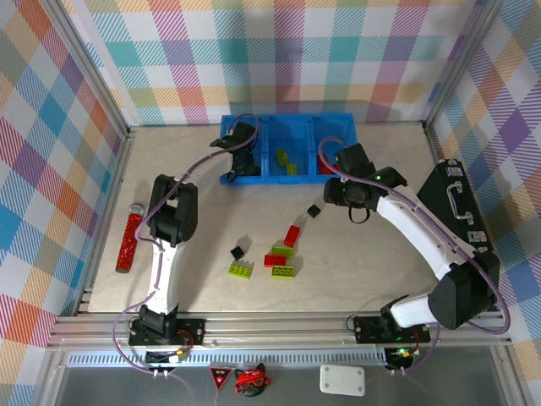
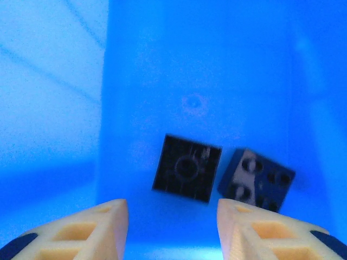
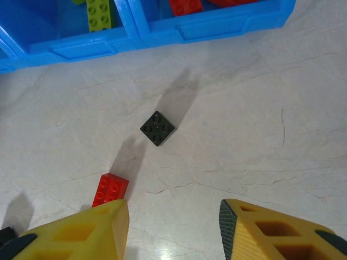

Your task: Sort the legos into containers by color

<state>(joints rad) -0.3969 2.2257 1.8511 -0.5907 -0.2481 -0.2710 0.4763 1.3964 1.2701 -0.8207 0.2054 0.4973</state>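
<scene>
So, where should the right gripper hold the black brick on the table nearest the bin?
Come from straight above and close on two opposite side walls of the black brick. It lies flat, studs up, turned corner-on to the right gripper, so I would first turn the wrist to meet faces, not corners.

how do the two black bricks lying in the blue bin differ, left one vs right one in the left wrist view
The left brick shows its hollow underside with a round tube, so its studs face down; the right brick shows four studs facing up. The left brick looks blurred, the right brick sharper. Both are black, square and lie close together on the floor of the same blue compartment.
</scene>
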